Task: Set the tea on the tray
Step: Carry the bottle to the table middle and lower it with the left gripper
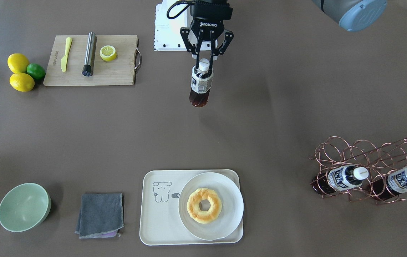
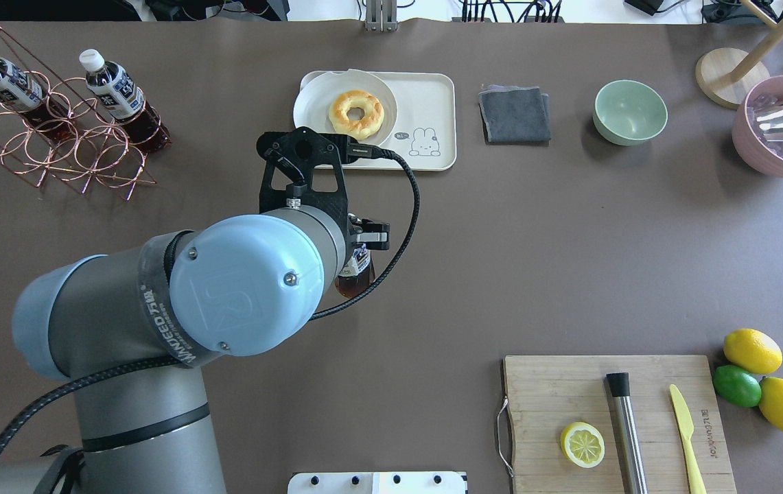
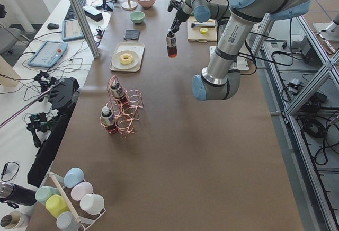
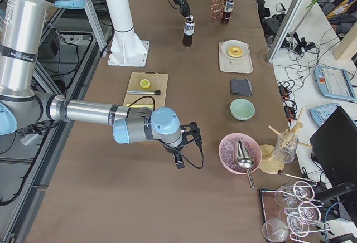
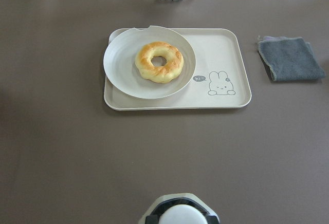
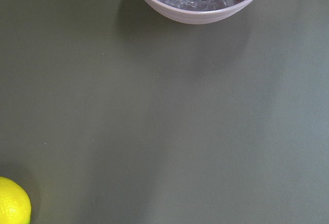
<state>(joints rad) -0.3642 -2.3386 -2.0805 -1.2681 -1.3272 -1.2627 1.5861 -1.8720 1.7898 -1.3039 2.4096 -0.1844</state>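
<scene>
**Tea dangling mid-air, tray waiting**

The counter [image 1: 296, 107] is carrying the tray [image 1: 160, 228] at lower centre, with the plate [image 1: 232, 200] hogging its right half and leaving the left half free. The tea [image 1: 201, 84] is hanging upper centre, with the left end effector [image 1: 203, 60] pinching its neck. Right end effector [image 4: 179, 159]: empty; open or closed, can't tell.

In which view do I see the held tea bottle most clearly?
The exterior front-facing view: the tea bottle hangs unobstructed from the left gripper, cap and label visible. Overhead, the left arm hides most of it. Both side views show it small. The left wrist view shows only its cap; the right wrist view, nothing.
</scene>
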